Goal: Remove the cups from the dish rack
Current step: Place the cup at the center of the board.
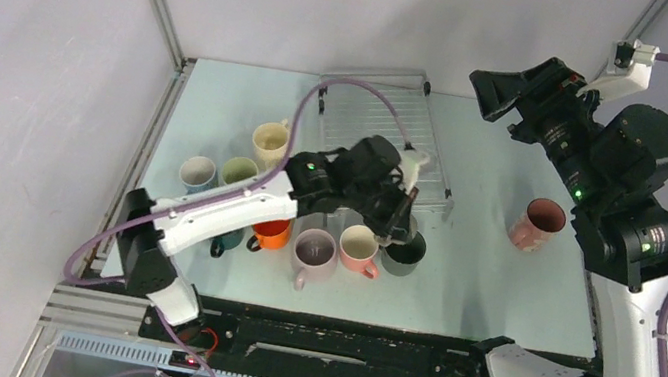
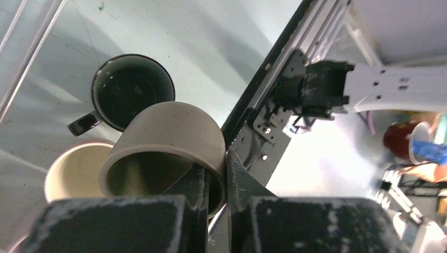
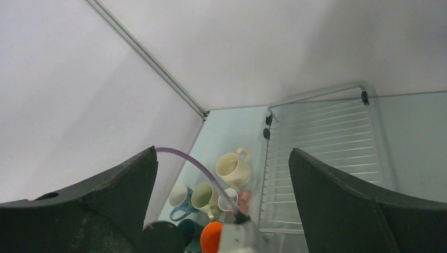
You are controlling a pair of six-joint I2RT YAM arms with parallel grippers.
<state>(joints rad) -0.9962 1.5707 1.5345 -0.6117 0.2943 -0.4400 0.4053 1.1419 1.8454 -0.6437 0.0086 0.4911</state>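
**Occlusions and cut-offs, referenced to the dish rack**

Top view: the left arm (image 1: 225, 212) covers the near-left corner of the dish rack (image 1: 376, 119). In front of the rack it hides most of the dark teal cup (image 1: 225, 244) and part of the orange cup (image 1: 273, 233).

Left wrist view: the grey-brown cup (image 2: 174, 129) has its near rim hidden behind the left gripper's fingers (image 2: 192, 192). The cream cup (image 2: 74, 171) is cut off below. The background at right is blurred and unreadable.

Right wrist view: the rack's near end is hidden behind the right gripper's finger (image 3: 358, 205).
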